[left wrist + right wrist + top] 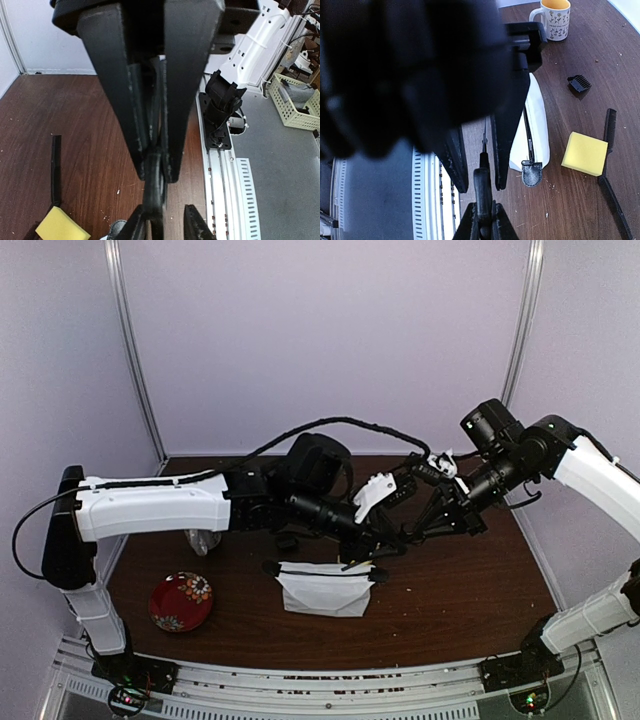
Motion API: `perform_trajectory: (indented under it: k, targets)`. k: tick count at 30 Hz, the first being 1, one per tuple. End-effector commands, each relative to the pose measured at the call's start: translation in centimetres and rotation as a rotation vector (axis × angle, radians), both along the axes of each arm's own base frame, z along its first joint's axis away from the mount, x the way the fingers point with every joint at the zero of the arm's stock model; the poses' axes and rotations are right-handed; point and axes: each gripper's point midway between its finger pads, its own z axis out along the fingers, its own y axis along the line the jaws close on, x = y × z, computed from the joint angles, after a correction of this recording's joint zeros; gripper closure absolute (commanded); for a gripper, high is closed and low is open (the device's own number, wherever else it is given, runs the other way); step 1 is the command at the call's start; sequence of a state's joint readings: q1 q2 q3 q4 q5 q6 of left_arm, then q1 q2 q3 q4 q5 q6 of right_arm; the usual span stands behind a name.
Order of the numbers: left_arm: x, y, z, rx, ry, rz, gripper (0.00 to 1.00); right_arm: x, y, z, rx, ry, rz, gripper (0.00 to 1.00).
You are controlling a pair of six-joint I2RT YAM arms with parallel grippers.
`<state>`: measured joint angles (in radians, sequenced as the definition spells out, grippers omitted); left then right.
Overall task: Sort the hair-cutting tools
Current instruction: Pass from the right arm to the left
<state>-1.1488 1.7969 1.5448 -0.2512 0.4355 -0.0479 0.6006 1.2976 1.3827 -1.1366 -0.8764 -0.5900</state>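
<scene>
A pair of black-handled scissors [484,150] hangs edge-on in the air above the white pouch [325,590], between both grippers. My left gripper [156,172] is part open around the black handle [155,192]. In the right wrist view its fingers [469,225] reach around that handle from below. My right gripper [481,185] holds the blade end, its tips either side of the thin blade. Two black combs [609,135] [616,207] and a small black square piece [579,83] lie on the brown table. In the top view the two grippers meet over the pouch [395,538].
A yellow sponge block [585,154] lies beside the combs, near the pouch's zipper pull [531,172]. A mug [555,20] stands further back. A red patterned bowl [181,601] sits at the front left. The metal rail [222,180] runs along the table's near edge.
</scene>
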Motion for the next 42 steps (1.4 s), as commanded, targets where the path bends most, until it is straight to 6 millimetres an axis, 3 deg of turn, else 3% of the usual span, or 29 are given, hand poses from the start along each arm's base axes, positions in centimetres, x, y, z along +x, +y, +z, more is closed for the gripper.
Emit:
perform_trajectory:
  k: [1,8,24,27,32,34,37,39,42]
  targets:
    - [0.5,-0.5,3.0,-0.089,-0.031,0.015,0.71,0.0,0.4,-0.1,0.003,0.005,0.009,1.0]
    - [1.0,0.1,4.4,-0.149,-0.052,0.05,0.72,0.1,0.4,-0.2,0.0,0.01,0.009,1.0]
    - [0.3,0.2,4.6,-0.186,-0.038,0.008,1.0,0.2,0.5,-0.3,0.001,0.01,0.003,0.99]
    - [0.1,0.5,4.4,-0.174,-0.039,-0.001,1.0,0.9,0.4,0.2,-0.009,-0.022,-0.025,0.83]
    - [-0.3,2.9,4.7,-0.165,-0.129,0.006,1.0,4.8,-0.1,2.2,0.02,-0.095,-0.185,0.6]
    - [-0.1,4.2,4.8,-0.16,-0.179,0.03,1.0,7.4,-0.4,0.9,0.004,-0.078,-0.322,0.58]
    - [0.2,6.0,4.5,-0.152,-0.229,0.061,1.0,11.0,-1.7,-4.0,-0.128,-0.055,-0.516,0.57]
    - [0.3,6.8,4.0,-0.16,-0.247,0.078,1.0,11.3,-1.7,-7.2,-0.198,0.021,-0.525,0.57]
    - [0.6,7.5,2.8,-0.162,-0.265,0.095,1.0,9.8,-0.7,-9.7,-0.213,0.166,-0.448,0.56]
